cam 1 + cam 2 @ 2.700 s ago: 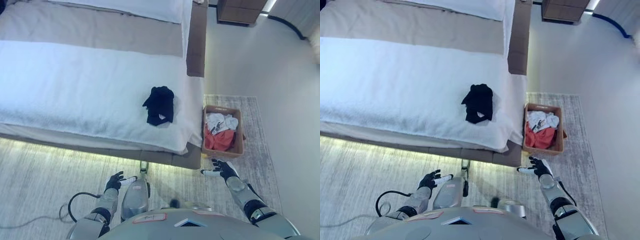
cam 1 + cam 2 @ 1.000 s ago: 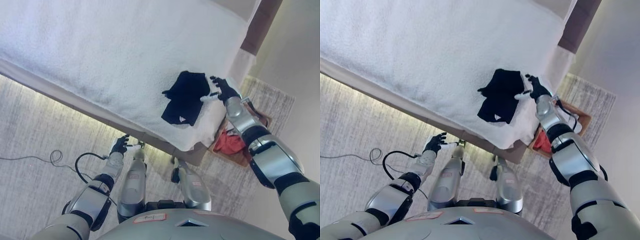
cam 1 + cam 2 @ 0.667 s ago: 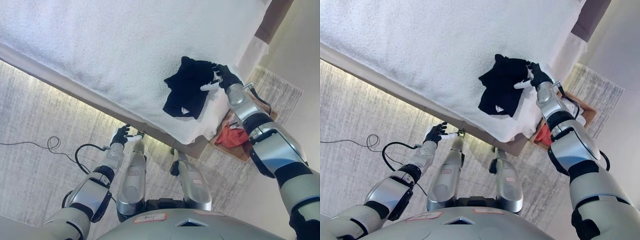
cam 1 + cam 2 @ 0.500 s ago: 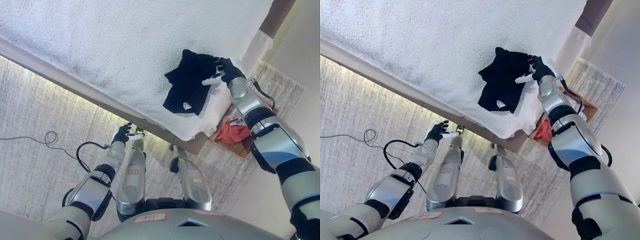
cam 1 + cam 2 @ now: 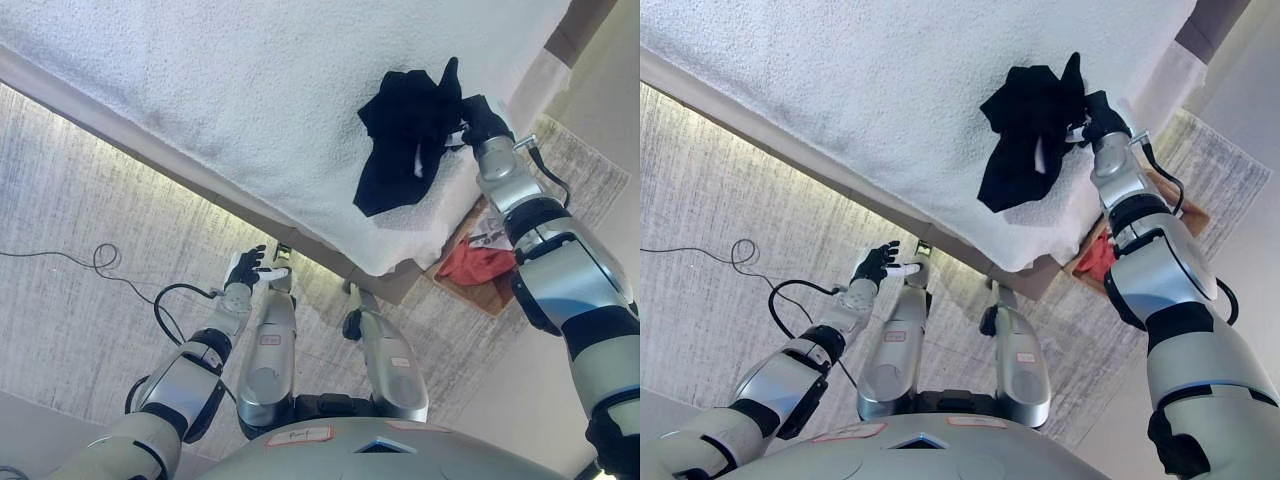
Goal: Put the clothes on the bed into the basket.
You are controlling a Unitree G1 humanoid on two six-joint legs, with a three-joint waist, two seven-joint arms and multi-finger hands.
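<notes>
— What are you finding hard to make out?

— My right hand (image 5: 482,118) is half lost against the black garment (image 5: 408,135); dark on dark, so its edges are blurring together. I am curling its fingers into the cloth's upper right part, and the garment is bunching up there, its rest trailing down over the white bed (image 5: 200,90) near the bed's corner.

— And the basket?

— The basket (image 5: 492,290) is sitting on the floor by the bed's corner, and my right arm is covering much of it. I am seeing a red piece of clothing (image 5: 472,262) inside and a bit of something white above it; what else it is holding I cannot tell.

— Your other hand?

— My left hand (image 5: 245,270) is hanging low over the rug (image 5: 90,300), fingers loosely spread, holding nothing.
</notes>
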